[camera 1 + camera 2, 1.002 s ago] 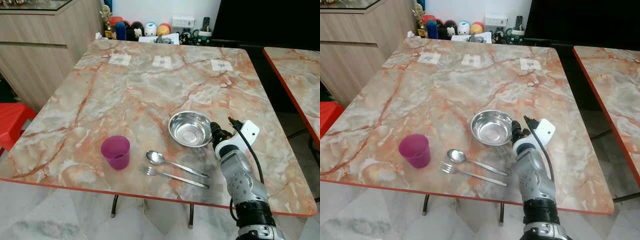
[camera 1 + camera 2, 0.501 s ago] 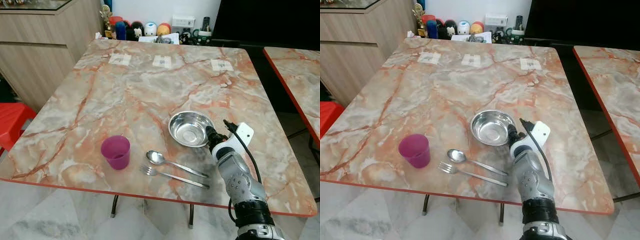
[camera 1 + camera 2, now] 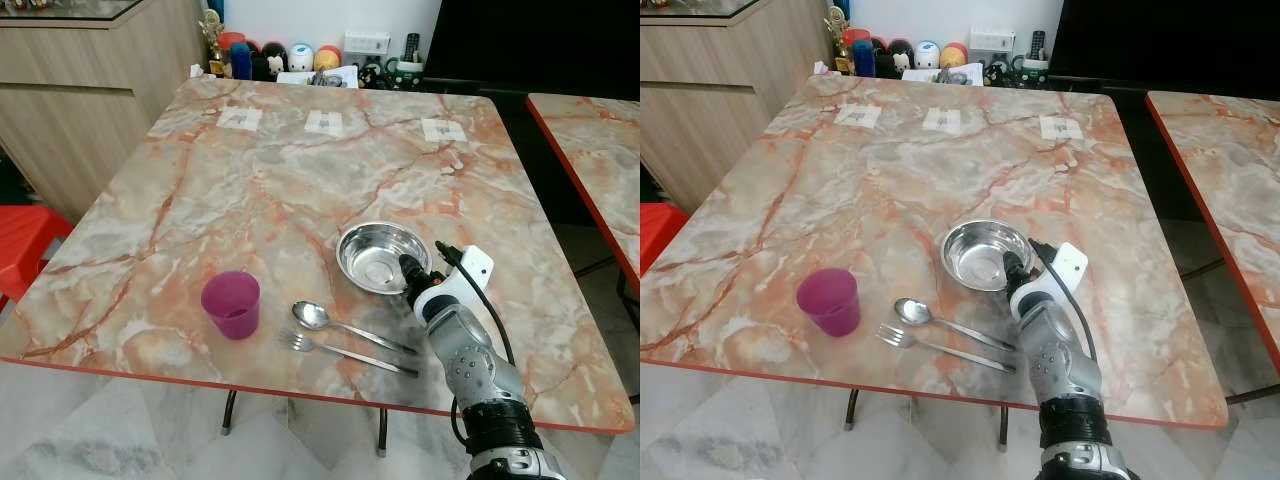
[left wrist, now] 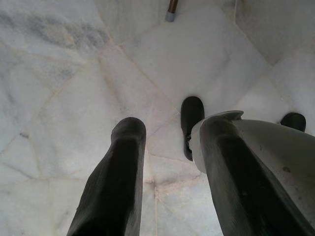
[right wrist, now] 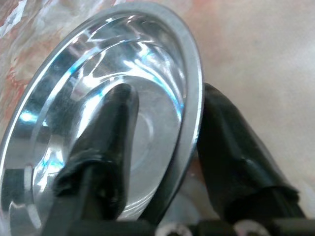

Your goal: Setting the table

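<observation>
On the marbled worktop (image 3: 250,180) we counted one fork (image 3: 345,352), one spoon (image 3: 350,327), one purple cup (image 3: 231,304) and one steel bowl (image 3: 378,257), near to far. The right gripper (image 5: 165,132) straddled the bowl's near-right rim: one finger (image 5: 106,142) inside, one outside, narrowly parted. Our left wrist view gave the left gripper (image 4: 170,162), fingers apart, above floor tiles (image 4: 64,83).

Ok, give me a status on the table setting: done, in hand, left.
Done: the purple cup, spoon and fork lie near the table's front edge. In hand: the right gripper straddles the steel bowl's rim, one finger inside, one outside. Left: closing on it and probably placing it by the cutlery. The left gripper hangs idle.
</observation>
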Available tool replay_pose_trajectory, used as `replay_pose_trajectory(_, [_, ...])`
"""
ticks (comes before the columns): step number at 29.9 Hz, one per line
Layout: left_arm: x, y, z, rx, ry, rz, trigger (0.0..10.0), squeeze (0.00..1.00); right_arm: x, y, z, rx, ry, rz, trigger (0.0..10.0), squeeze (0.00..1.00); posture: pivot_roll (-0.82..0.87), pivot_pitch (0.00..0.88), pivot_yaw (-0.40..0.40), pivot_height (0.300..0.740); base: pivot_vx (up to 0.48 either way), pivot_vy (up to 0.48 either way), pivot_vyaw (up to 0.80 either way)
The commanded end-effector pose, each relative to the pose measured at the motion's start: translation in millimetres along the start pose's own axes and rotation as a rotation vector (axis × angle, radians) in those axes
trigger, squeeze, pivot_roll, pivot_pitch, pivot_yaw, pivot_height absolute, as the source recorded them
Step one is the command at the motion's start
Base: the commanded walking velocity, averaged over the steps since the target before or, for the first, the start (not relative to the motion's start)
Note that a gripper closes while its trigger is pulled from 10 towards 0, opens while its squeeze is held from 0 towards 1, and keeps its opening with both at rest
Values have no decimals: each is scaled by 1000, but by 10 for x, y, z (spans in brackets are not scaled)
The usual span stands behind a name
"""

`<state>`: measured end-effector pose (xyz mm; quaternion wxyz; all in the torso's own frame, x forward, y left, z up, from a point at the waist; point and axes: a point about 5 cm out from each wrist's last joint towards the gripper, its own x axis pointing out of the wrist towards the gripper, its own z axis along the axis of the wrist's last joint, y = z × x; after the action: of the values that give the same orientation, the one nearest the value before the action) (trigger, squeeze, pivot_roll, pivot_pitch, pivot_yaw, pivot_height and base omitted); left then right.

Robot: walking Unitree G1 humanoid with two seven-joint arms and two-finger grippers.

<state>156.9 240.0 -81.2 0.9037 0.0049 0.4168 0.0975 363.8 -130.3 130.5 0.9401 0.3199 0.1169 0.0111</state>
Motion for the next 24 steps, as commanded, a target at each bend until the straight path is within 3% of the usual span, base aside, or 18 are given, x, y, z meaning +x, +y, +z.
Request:
replay_pose_trajectory(1, [-37, 31, -117, 5, 39, 8, 10000, 0, 8, 5, -42, -2, 22, 0, 1569, 0, 91, 191, -28, 740, 0, 0, 0])
replay_pose_trajectory(2, [-36, 30, -117, 5, 39, 8, 10000, 0, 9, 4, -42, -3, 22, 0, 1569, 0, 91, 191, -28, 740, 0, 0, 0])
replay_pose_trajectory(4, [-37, 30, -121, 8, 41, 9, 10000, 0, 10, 4, -41, -2, 22, 1, 0, 0, 91, 191, -28, 740, 0, 0, 0])
replay_pose_trajectory(24, [-49, 44, -155, 15, 54, 10, 10000, 0, -4, 29, -6, 28, -44, 4, 0, 0, 91, 194, -30, 740, 0, 0, 0])
